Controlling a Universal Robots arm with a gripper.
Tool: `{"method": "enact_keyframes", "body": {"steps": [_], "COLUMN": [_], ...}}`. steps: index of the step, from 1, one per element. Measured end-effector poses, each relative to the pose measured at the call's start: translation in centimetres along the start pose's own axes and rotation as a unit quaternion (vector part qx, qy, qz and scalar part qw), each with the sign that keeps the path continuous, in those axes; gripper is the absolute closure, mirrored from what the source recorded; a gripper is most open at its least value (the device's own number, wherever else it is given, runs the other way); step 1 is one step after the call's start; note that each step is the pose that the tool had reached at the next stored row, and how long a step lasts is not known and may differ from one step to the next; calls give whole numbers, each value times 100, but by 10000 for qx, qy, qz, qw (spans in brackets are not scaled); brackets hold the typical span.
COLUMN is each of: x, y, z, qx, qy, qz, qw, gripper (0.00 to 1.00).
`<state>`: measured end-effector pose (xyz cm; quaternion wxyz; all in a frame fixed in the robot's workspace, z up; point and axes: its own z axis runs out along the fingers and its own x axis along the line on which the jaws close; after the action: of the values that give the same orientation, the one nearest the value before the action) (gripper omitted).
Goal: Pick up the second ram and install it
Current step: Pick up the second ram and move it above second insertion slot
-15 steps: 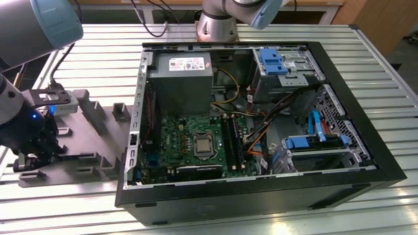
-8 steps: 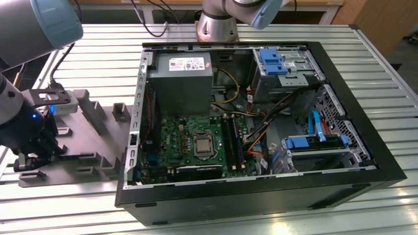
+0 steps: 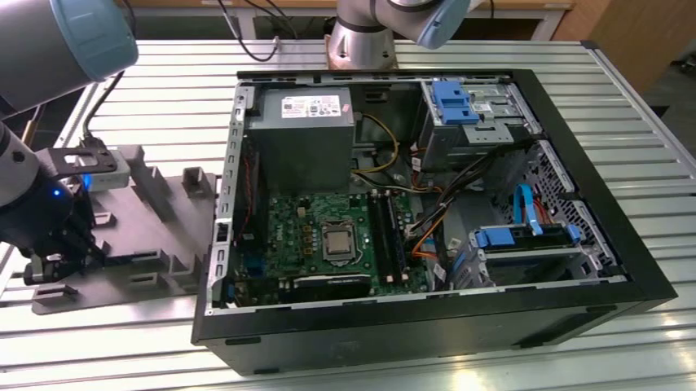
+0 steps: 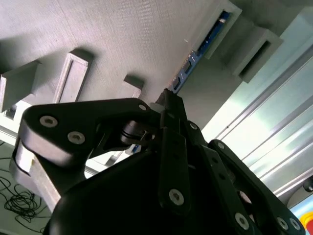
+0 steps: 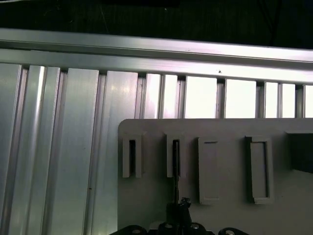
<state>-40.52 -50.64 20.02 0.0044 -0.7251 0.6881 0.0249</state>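
Observation:
The second ram [image 4: 203,46] is a thin dark board with a blue-green edge, standing on edge in a slot of the grey holder tray [image 4: 122,39]. In the first wrist view the ram [image 5: 175,164] shows edge-on as a thin dark line in the tray [image 5: 146,205]. My gripper [image 4: 168,98] has its black fingers drawn together on the ram's near end, and the same grip shows at the gripper [image 5: 177,209] in the first wrist view. In the exterior view the gripper [image 3: 52,265] hangs low over the tray [image 3: 152,236], at that view's left.
An open computer case [image 3: 435,326] lies to the exterior view's right of the tray, with the motherboard's long black memory slots [image 3: 386,232], a grey power supply [image 3: 299,130], blue drive cages [image 3: 457,102] and loose cables [image 3: 429,228]. Everything rests on a ribbed aluminium table [image 3: 163,90].

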Motion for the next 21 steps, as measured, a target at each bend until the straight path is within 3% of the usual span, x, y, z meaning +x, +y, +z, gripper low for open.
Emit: {"method": "enact_keyframes", "body": {"steps": [5, 12, 16, 21], "x": [0, 0, 0, -2], "y": [0, 0, 0, 2], "z": [-2, 1, 0, -57], "qx": [1, 23, 25, 24], "qy": [-1, -16, -17, -16], "qz": [33, 563, 574, 572], "qw": [10000, 9984, 9983, 9984], "gripper": [89, 89, 89, 89]}}
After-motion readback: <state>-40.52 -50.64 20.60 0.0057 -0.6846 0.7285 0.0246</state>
